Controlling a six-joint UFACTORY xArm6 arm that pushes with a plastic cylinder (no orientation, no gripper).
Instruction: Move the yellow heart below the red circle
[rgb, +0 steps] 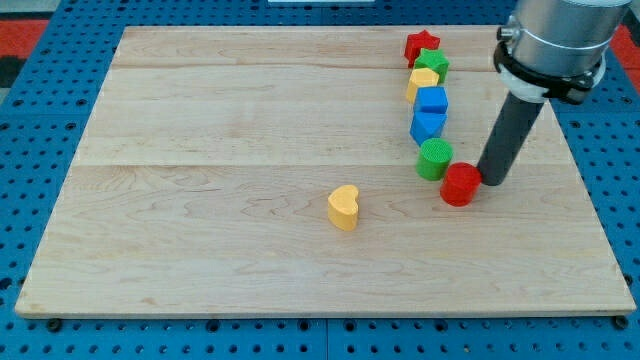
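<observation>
A: What about a pincer, how wide is it and what does it hold?

B: There is none to report. My arm ends in a straight dark rod, and it holds nothing. My tip (491, 182) rests on the wooden board (200, 120), just beside the red circle (460, 184) on that block's right in the view; whether they touch, I cannot tell.

A: And the yellow heart?

B: The yellow heart (343, 207) sits alone near the middle of the board, well apart from the red circle, to the view's left and slightly lower. It is also well apart from my tip.

A: What else shows in this 1 camera view?

B: A line of 6 blocks runs from the view's top down toward the red circle: a red star (422, 44), a green block (433, 64), a yellow block (423, 82), a blue cube (432, 101), a second blue block (427, 125), then a green cylinder (434, 158) touching or nearly touching the red circle. The board lies on a blue perforated surface (50, 120).
</observation>
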